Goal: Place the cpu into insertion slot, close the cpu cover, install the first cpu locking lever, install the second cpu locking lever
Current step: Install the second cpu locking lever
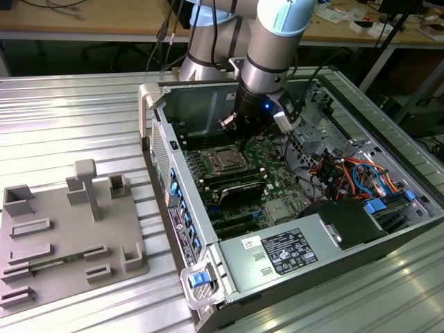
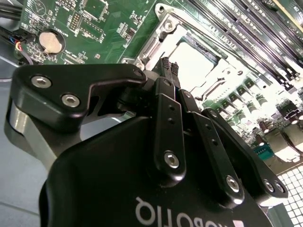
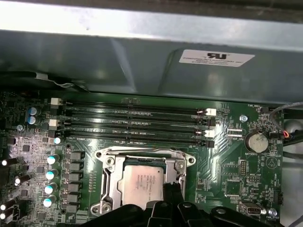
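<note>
A: Where's the cpu (image 3: 141, 185)?
B: Seated in the insertion slot (image 1: 226, 160), cpu cover (image 3: 110, 182) shut over it.
A: Gripper (image 2: 168, 65)?
B: Fingers together, empty, tips just above the cover's edge.

silver square cpu (image 3: 140, 183) lying flat inside the insertion slot (image 3: 108, 182), shiny metal cpu cover (image 3: 142, 154) shut down over it like a frame, chip top showing through the window, all on the green board
</note>
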Controlling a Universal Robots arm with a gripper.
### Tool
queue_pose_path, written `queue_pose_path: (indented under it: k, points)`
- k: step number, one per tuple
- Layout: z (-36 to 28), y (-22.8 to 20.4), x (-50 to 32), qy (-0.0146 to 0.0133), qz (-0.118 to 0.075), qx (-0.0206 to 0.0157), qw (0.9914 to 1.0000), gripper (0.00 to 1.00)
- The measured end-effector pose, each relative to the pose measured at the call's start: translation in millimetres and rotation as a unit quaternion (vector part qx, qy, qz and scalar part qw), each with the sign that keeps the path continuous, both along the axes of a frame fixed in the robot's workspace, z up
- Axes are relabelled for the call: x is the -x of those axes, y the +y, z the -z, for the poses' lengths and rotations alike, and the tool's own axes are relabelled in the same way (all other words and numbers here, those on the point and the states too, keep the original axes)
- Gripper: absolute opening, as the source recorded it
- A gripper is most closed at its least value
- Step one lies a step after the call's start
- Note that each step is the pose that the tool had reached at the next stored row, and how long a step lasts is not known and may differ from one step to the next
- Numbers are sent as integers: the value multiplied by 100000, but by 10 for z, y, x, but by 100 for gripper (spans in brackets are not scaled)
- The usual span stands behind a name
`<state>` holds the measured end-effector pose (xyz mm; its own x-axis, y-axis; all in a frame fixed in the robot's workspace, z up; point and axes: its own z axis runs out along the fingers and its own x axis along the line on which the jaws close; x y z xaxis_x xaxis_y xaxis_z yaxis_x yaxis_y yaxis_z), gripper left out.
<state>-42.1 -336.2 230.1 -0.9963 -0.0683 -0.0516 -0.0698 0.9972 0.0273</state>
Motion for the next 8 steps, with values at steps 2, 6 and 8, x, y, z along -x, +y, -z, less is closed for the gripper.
queue_pose_path:
  k: [2, 6, 8]
  points:
    - [0, 0, -23, 71, 40, 6, 100000, 11]
    - [-2, -2, -70, 265, 69, 10, 100000, 11]
    - [-6, -8, -72, 299, 75, 22, 100000, 11]
